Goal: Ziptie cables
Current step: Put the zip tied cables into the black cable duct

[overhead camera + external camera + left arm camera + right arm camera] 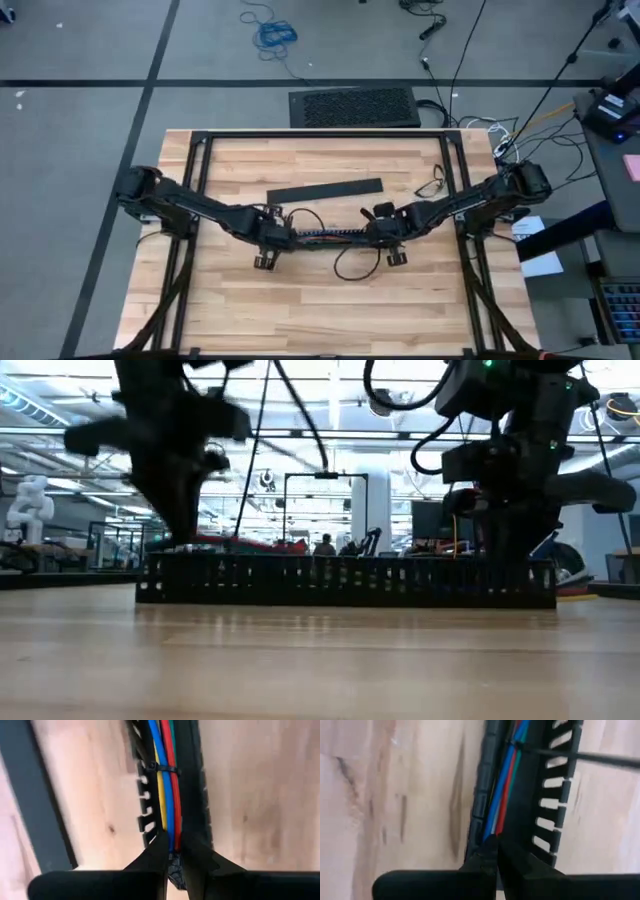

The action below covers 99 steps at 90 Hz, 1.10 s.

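Dark gripper [174,851] pinching smooth multicoloured cables [167,795]

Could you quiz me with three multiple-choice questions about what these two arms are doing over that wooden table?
1. Where do the cables lie?
A. in the slotted duct
B. on the floor
C. on the flat black bar

2. Which wire colours show at the left gripper?
A. white, grey
B. blue, yellow, red
C. pink only

3. How is the right gripper?
A. wide open
B. off the table
C. shut on the cables

Answers: 1 A, wires run inside the slotted walls. 2 B, left wrist view. 3 C, fingers meet at the wire ends.
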Each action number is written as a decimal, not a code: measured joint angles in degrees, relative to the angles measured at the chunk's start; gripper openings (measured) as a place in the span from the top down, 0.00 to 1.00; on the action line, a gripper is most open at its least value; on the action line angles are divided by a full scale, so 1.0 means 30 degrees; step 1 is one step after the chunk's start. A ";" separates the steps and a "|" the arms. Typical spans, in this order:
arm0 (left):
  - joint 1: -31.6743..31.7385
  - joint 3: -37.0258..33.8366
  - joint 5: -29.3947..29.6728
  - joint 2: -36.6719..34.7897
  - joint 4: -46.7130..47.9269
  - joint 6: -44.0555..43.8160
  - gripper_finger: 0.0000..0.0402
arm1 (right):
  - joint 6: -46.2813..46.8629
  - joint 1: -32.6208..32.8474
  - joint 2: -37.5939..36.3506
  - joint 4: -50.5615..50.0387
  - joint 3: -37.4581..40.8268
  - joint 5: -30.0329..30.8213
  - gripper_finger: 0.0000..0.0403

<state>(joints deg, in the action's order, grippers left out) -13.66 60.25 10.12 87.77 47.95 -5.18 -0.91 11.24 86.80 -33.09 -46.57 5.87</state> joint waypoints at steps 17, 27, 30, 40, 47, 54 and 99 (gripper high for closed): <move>-0.0386 0.0007 0.0083 -0.1259 -0.0461 -0.0532 0.90 | 0.0097 0.0423 0.0000 0.0736 -0.0007 0.0000 1.00; -0.0628 -0.0189 0.0120 -0.1165 -0.0657 -0.0686 0.90 | 0.0097 0.0419 0.0000 0.0932 -0.0007 0.0000 1.00; -0.0629 -0.0357 0.0127 -0.1001 -0.0774 -0.0683 0.90 | 0.0090 0.0419 0.0000 0.0914 -0.0007 0.0000 1.00; -0.0578 -0.0970 0.0153 -0.0390 -0.0778 -0.0682 0.90 | 0.0075 0.0419 0.0000 0.0995 -0.0007 0.0000 1.00; -0.0452 -0.1237 0.0695 0.0218 -0.0913 -0.0674 0.90 | 0.0075 0.0419 -0.0007 0.1026 -0.0015 0.0000 1.00; -0.0183 -0.1435 0.1276 0.0690 -0.1153 -0.0619 0.90 | 0.0046 0.0419 -0.0007 0.1016 -0.0015 0.0000 1.00; 0.0316 -0.0119 0.3783 0.0779 0.0564 0.0295 0.90 | -0.0559 0.0419 -0.0007 0.0534 -0.0015 -0.0576 1.00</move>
<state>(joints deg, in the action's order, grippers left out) -12.71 59.89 21.47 90.11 49.64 -4.30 -2.59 12.49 86.78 -31.49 -46.61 4.14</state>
